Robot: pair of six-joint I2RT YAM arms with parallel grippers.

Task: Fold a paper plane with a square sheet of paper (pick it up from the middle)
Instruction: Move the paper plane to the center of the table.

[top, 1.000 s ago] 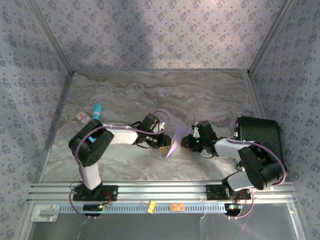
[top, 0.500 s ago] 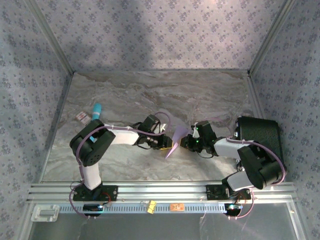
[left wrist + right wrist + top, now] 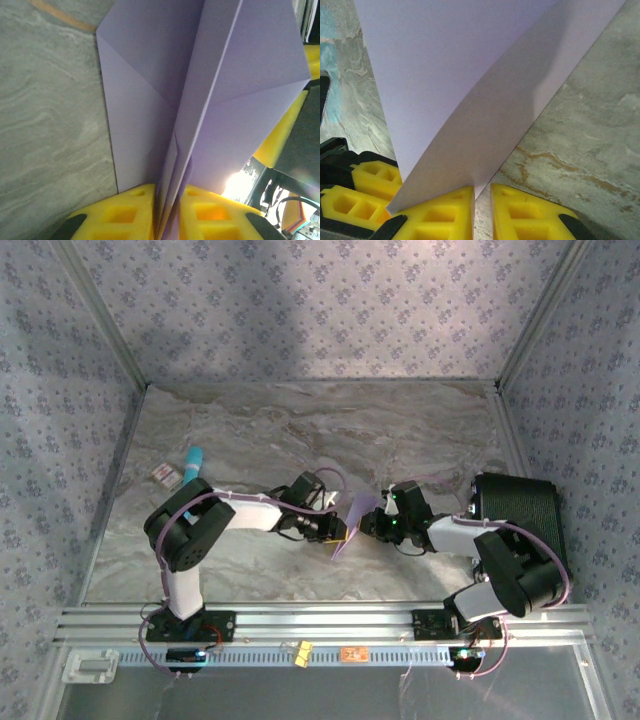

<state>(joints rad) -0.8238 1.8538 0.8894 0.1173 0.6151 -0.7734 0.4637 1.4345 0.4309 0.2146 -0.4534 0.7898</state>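
The square sheet of paper stands folded into a pointed lavender paper plane point(image 3: 351, 517), resting on the marble table between both arms. In the left wrist view the paper plane point(image 3: 215, 75) shows diagonal creases and a centre fold. Its stacked layers run down between the yellow fingers point(image 3: 120, 215) of my left gripper point(image 3: 167, 220), which is closing on them. My right gripper point(image 3: 481, 210) is part open at a bottom corner of the paper plane point(image 3: 460, 75), with a wide stretch of table showing beside it. From above, my left gripper point(image 3: 338, 530) and my right gripper point(image 3: 368, 523) almost meet.
A black ribbed box point(image 3: 520, 515) sits at the table's right edge behind the right arm. A teal-capped item point(image 3: 192, 462) and a small card point(image 3: 164, 474) lie at the far left. An aluminium rail point(image 3: 320, 622) runs along the front.
My left gripper has slid right onto the paper's folded edge and its jaws are closing on it. The right gripper has stayed part open and in place.
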